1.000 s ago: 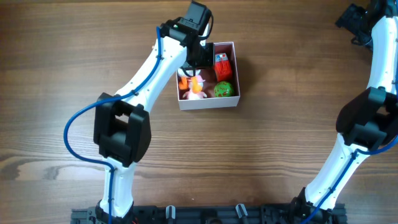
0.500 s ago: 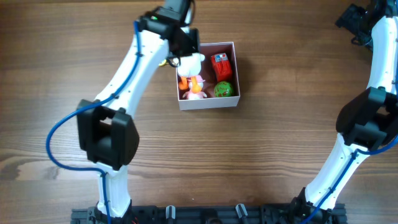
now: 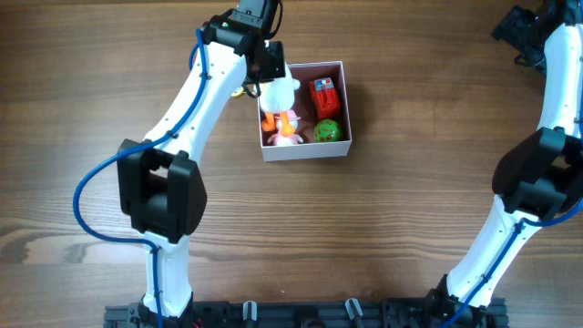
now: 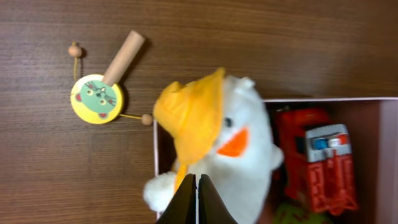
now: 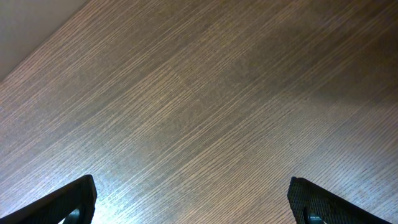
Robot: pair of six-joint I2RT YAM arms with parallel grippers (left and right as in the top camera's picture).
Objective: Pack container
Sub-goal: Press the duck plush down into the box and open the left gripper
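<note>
The container [image 3: 305, 153], thin-walled and square, sits on the wood-grain counter [image 3: 410, 228]; I see my left jaws shut above a fluffy white duck [image 4: 249, 155], right jaws spread wide.

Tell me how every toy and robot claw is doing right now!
left gripper: shut, right over the duck
right gripper: open, empty
duck: lying across the container's corner, partly outside
container: open, partly filled
red truck: inside the container
green ball: inside the container
pink toy: inside the container
rattle drum: lying outside on the table
</note>
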